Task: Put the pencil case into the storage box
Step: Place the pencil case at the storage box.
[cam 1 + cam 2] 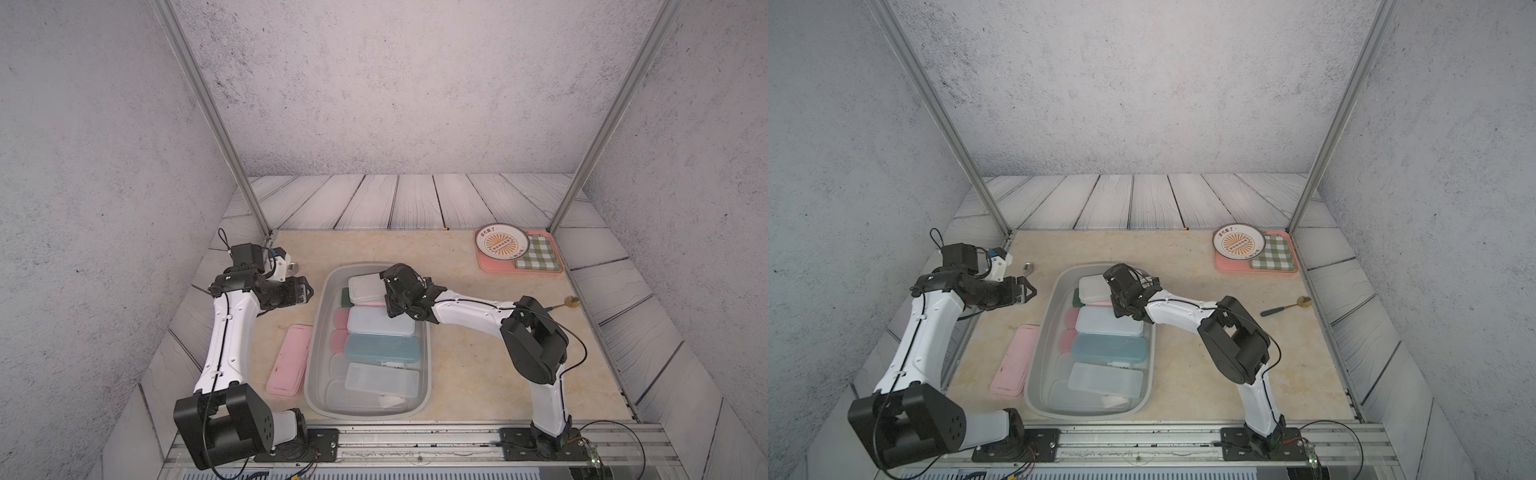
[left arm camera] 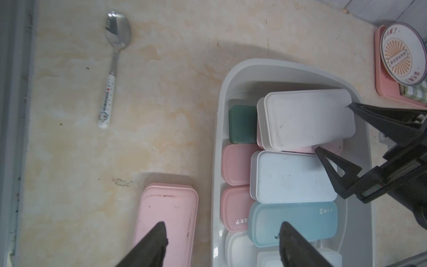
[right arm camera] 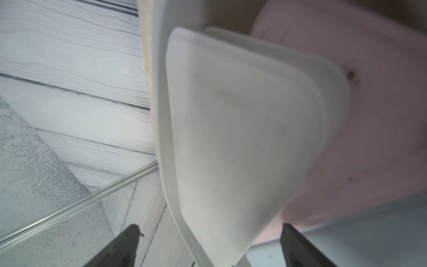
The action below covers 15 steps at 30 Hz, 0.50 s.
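R claw (image 2: 335,128) is spread wide, nothing pinched. Its two fingers stand either side of the right-hand end of the white pencil case (image 1: 365,289), w/ a gap on each side in my right wrist view. That case lies inside the storage box (image 2: 217,161), at the box's upper end in both top views. It's tilted, resting on a pink case, w/ a dark green case (image 1: 345,296) just left of it.

L claw (image 2: 223,226) is apart too and empty, hanging left of the box's upper end, centre-left of the frame. Below it a pink pencil case (image 1: 289,360) lies flat on the counter (image 1: 457,374), just beside the box's left wall, outside it.

More cases in the box: pale blue-white case (image 1: 380,322), teal case (image 1: 382,348), clear case (image 1: 381,380) toward the lower end.

Steel spoon (image 2: 111,69) lies on the counter near L claw, gold spoon (image 1: 567,304) at right. Pink tray (image 1: 490,264) w/ plate (image 1: 502,243) and checked cloth (image 1: 536,253) sits upper right.
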Motion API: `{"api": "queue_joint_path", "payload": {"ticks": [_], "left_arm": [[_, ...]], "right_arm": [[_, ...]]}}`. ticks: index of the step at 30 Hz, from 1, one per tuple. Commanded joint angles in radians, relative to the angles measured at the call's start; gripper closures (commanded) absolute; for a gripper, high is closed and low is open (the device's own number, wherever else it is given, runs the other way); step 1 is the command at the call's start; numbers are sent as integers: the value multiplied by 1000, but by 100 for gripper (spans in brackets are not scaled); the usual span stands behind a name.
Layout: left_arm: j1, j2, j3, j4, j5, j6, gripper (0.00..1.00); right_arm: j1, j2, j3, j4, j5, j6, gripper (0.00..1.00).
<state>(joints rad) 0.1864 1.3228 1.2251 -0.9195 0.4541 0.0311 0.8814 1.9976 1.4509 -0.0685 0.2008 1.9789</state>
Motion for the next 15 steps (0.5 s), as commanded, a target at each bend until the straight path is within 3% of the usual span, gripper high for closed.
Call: {"api": "queue_joint_path", "payload": {"ticks": [1,6,8,12,15], "left_arm": [[-33,12,-22,-28,26,34,23],[-41,14,-26,-21,2,15,24],[-40,13,-17,-37,-33,23,23],[-26,23,17,-164,-179,93,23],[57,26,23,-286,-209,211,22]], "right_arm": [[5,-48,-7,-168,-89,16,1],[-2,-146,-72,-259,-186,27,1],[-18,-172,-85,-231,-277,-58,1],[-56,-246,-97,-82,-489,-368,1],[-73,-265,47,-274,-630,-711,1]]}}
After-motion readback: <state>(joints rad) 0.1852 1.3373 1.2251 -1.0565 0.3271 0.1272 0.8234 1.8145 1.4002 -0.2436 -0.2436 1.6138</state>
